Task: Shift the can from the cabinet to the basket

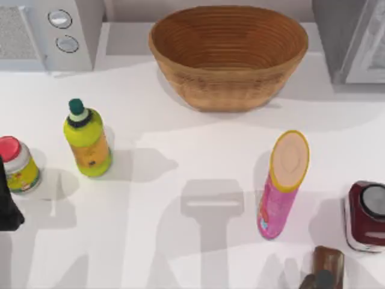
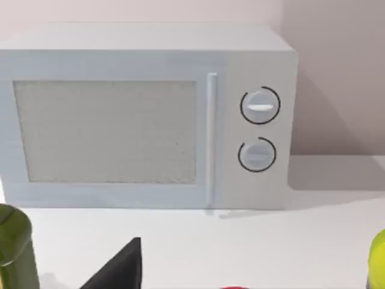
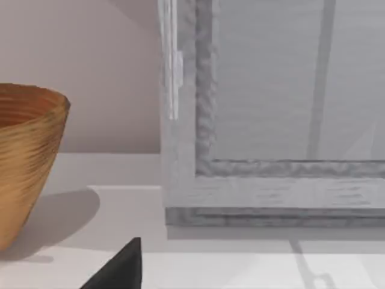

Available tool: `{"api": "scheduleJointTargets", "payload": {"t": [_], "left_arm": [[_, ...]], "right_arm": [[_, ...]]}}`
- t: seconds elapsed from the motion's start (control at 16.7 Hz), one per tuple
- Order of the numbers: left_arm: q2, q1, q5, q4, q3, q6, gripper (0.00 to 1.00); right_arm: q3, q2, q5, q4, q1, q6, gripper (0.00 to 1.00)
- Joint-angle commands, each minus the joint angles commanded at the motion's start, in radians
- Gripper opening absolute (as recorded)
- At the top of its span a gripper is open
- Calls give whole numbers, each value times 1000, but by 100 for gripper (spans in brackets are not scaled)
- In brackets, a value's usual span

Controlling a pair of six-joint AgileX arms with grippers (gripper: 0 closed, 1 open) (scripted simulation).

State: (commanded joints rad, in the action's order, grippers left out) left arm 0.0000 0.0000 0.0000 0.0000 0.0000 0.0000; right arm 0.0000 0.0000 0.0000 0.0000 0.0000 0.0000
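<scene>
At the bench's [image 1: 180,253] far right corner stands the cabinet [image 1: 344,30], w/ its paler door panel [image 3: 289,90] looking shut from the right wrist view. Basket [image 1: 228,57] sits at the far edge, about mid-bench, w/ nothing in it. So, as I judge it, the task is barely begun: door not yet opened, nothing carried, nothing dropped in.

Can: I can't tell its exact spot. Going by the task, prob. inside the cabinet behind that door.

Right gripper [image 3: 120,268] faces the door's lower frame, apart from it and not touching, w/ the basket's wall off to one side. Grip state: can't tell. If the can is inside, the door stands btwn it and this gripper.

Left gripper [image 1: 7,208] is at the bench's left edge, just beside the red-lidded jar [image 1: 18,162] and facing the white appliance [image 2: 144,120]. It's well apart from the cabinet and prob. idle. Grip state: can't tell either.

Left to do: open door, find and grip can, carry it across to basket, release.
</scene>
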Motion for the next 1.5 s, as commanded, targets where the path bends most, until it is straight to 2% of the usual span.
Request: {"api": "scheduleJointTargets", "payload": {"t": [0.24, 0.48, 1.2, 1.5], "left_arm": [[0, 0, 0, 0, 0, 0, 100], [0, 0, 0, 0, 0, 0, 100], [0, 0, 0, 0, 0, 0, 100], [0, 0, 0, 0, 0, 0, 100]], "right_arm": [[32, 28, 3, -7, 6, 1, 100], [222, 185, 25, -55, 29, 4, 100], [1322, 1003, 150, -316, 139, 13, 100], [1646, 1254, 186, -393, 174, 15, 100]]}}
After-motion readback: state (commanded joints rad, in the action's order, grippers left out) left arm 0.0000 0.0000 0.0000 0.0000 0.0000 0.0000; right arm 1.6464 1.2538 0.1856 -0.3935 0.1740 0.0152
